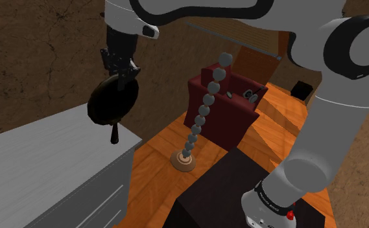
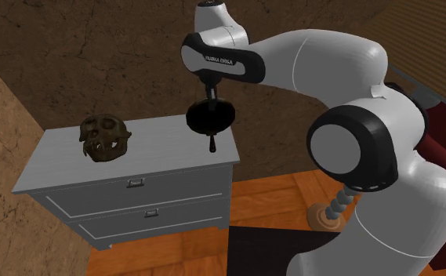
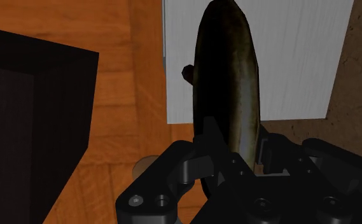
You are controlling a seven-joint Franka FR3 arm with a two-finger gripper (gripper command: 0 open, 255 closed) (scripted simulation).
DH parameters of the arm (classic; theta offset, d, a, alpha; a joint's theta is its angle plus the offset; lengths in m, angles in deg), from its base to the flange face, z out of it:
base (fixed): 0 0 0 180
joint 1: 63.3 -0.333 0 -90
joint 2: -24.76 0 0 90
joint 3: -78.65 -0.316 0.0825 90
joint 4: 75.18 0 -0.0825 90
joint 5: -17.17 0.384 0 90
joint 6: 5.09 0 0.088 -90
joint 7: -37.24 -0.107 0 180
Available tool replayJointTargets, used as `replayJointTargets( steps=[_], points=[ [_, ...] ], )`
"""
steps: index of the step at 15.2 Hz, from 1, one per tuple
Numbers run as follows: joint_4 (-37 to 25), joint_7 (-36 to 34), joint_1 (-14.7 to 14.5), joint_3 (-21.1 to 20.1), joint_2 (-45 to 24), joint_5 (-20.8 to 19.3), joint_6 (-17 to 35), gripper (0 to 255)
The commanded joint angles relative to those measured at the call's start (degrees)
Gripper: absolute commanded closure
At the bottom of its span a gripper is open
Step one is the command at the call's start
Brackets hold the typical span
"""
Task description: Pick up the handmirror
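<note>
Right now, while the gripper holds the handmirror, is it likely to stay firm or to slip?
The handmirror looks stiff: its handle hangs straight below the disc. The gripper clasps only its upper rim, so it may pivot or slip. Seen edge-on it is thin, so it is probably light.

Looks like a room in somebody's home, a living room or bedroom. There's a grey dresser (image 2: pixel 158 190) with drawers and a brown skull (image 2: pixel 103 139) sitting on top, plank wood floor (image 1: pixel 157 162) under it, rough brown walls (image 1: pixel 40 52) behind it, and a dark red armchair (image 1: pixel 231 118) off to its side.
</note>
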Motion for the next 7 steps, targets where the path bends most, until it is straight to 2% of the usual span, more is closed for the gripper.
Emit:
replayJointTargets(
  steps=[1, 7],
  points=[
    [-1.5, 0.2, -0.1, -0.1, 0.1, 0.1, -1.6, 255],
    [-5.0, 0.3, -0.6, -0.2, -0.1, 0.1, -4.8, 255]
  ],
)
